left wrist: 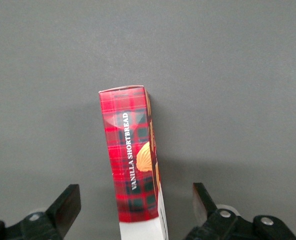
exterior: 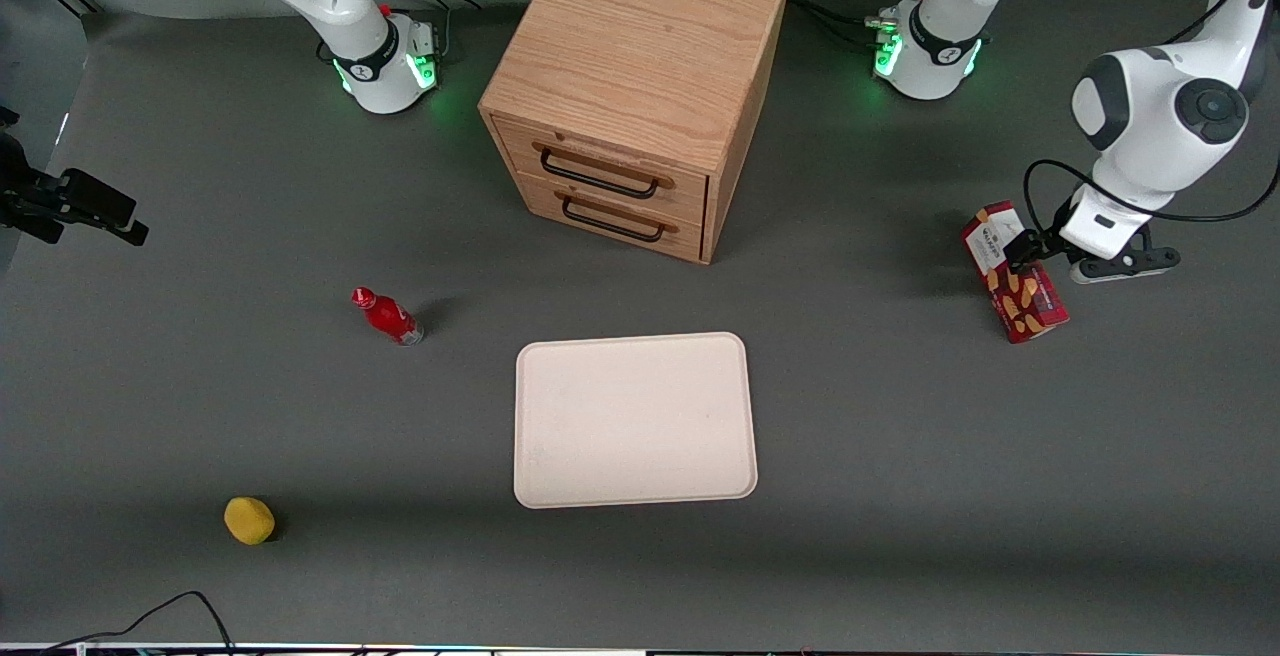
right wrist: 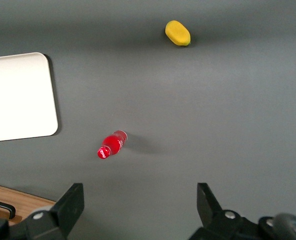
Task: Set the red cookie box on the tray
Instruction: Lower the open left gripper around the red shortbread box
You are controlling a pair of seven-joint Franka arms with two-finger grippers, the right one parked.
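Observation:
The red cookie box (exterior: 1028,304) stands on the grey table toward the working arm's end, a long narrow side uppermost. It is dark red tartan with biscuit pictures (left wrist: 130,150). My left gripper (exterior: 1022,248) is at the box's upper part, open. In the left wrist view the gripper (left wrist: 134,199) has the box between its two black fingers (left wrist: 68,202), with a gap on each side. The cream tray (exterior: 630,421) lies flat and bare in the middle of the table, nearer the front camera than the cabinet, well apart from the box.
A wooden two-drawer cabinet (exterior: 640,86) stands above the tray in the front view. A small red bottle (exterior: 388,317) and a yellow rounded object (exterior: 249,520) sit toward the parked arm's end. A black cable (exterior: 150,616) lies at the near edge.

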